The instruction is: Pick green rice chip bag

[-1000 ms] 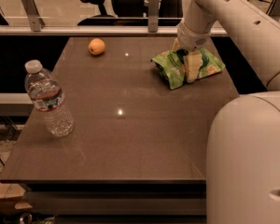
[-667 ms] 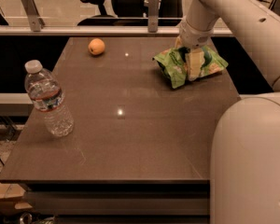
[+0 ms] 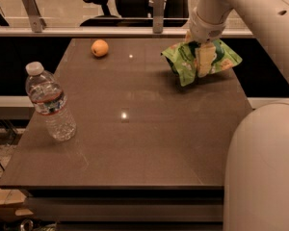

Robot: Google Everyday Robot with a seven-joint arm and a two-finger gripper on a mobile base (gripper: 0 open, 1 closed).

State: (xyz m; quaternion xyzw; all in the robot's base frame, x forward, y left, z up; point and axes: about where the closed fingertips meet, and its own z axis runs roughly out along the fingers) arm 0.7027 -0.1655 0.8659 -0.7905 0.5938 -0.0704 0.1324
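The green rice chip bag (image 3: 183, 61) is a crinkled light-green foil bag at the far right of the brown table (image 3: 135, 143). It hangs lifted off the tabletop, with a shadow under it. My gripper (image 3: 203, 59) comes down from the white arm at the upper right and is shut on the middle of the bag. The bag's ends stick out to the left and right of the fingers.
A clear water bottle (image 3: 50, 102) stands upright near the table's left edge. An orange (image 3: 99, 47) lies at the far left back. A rail with posts (image 3: 158, 4) and an office chair stand behind the table. My white base (image 3: 265, 167) fills the lower right.
The bag has risen off the table in my gripper and its left end now droops. The arm has moved up a little. Bottle and orange have not moved.
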